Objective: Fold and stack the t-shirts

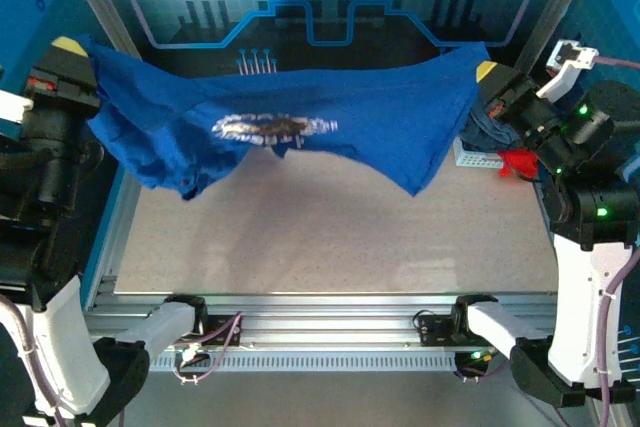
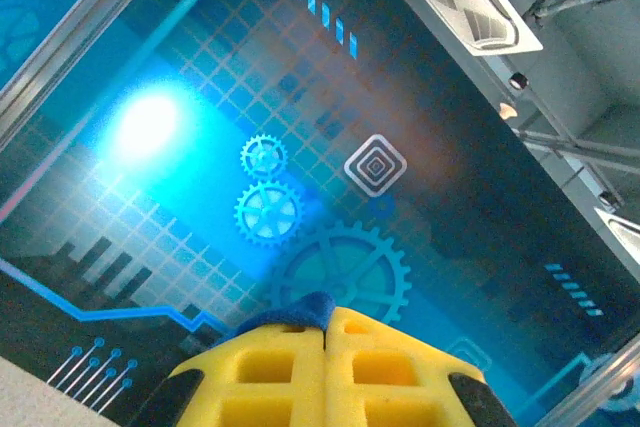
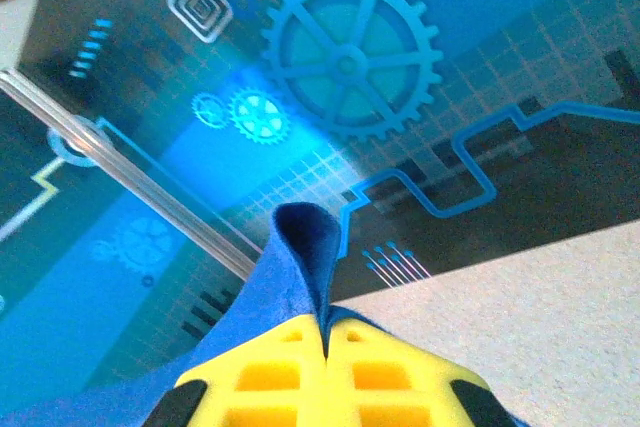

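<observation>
The royal-blue t-shirt (image 1: 300,137) is held stretched above the counter (image 1: 330,247), its printed graphic visible and its middle sagging. Its left corner is pinched in the clenched left tool (image 1: 68,47), its right corner in the clenched right tool (image 1: 486,71). A crumpled red t-shirt (image 1: 517,162) is seen at the right edge of the counter, just beside a white basket (image 1: 470,155).

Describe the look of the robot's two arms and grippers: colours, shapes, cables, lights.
The left arm and right arm have smooth white shells with black joints. Green lights glow on the right one. Pale lilac cables loop at the bases. The left gripper and right gripper have yellow, grid-moulded fingers with black corners.
</observation>
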You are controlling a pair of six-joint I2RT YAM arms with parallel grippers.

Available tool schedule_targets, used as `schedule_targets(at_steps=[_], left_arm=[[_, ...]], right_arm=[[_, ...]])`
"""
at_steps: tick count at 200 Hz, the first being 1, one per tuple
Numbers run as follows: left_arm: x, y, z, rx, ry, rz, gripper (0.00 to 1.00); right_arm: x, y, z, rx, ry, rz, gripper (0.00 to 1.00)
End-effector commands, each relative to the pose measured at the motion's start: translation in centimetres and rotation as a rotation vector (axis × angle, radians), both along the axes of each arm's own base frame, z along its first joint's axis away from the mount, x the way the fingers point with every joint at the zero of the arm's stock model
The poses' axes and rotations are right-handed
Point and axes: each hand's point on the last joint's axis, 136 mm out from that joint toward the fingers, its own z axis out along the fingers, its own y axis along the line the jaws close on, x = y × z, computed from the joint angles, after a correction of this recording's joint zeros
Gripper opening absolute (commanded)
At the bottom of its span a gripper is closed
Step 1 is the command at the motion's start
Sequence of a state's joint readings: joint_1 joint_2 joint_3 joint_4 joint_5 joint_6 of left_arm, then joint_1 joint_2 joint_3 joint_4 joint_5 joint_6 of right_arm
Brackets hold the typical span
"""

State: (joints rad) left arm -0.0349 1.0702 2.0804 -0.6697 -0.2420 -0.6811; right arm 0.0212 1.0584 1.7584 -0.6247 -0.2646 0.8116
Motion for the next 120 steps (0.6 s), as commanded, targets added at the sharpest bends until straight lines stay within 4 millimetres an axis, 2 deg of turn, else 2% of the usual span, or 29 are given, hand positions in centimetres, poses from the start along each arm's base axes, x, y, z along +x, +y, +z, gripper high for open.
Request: schedule_targets(at_steps=[1, 15, 25, 38, 55, 84, 102, 120], left_arm=[[7.2, 0.2, -3.6, -0.015, 0.189, 0.025, 0.00], [10.7, -0.7, -5.4, -0.018, 0.273, -0.027, 0.00], [13.0, -1.4, -7.0, -0.022, 0.323, -0.063, 0.00], [15.4, -1.6, -9.5, -0.045, 0.403, -0.092, 0.00], [17.3, -1.4, -13.1, -0.057, 0.502, -0.102, 0.00], [18.8, -1.3, -18.7, -0.084, 0.631, -0.144, 0.00], [19.4, -1.0, -20.0, -0.102, 0.651, -0.167, 0.00], [20.3, -0.8, -18.5, -0.110, 0.608, -0.189, 0.00]], right_arm=[[4.2, -0.3, -2.6, 0.089, 0.149, -0.008, 0.00], [6.7, 0.3, -5.7, 0.155, 0.321, 0.012, 0.00], [8.3, 1.4, -8.3, 0.194, 0.435, 0.049, 0.00], [9.7, 2.4, -11.8, 0.224, 0.574, 0.054, 0.00], [10.7, 2.7, -15.3, 0.176, 0.673, 0.013, 0.00], [11.6, 2.8, -21.3, 0.143, 0.849, -0.028, 0.00], [12.6, 3.1, -22.5, 0.128, 0.870, -0.019, 0.00], [14.0, 2.8, -21.6, 0.120, 0.826, -0.028, 0.00]])
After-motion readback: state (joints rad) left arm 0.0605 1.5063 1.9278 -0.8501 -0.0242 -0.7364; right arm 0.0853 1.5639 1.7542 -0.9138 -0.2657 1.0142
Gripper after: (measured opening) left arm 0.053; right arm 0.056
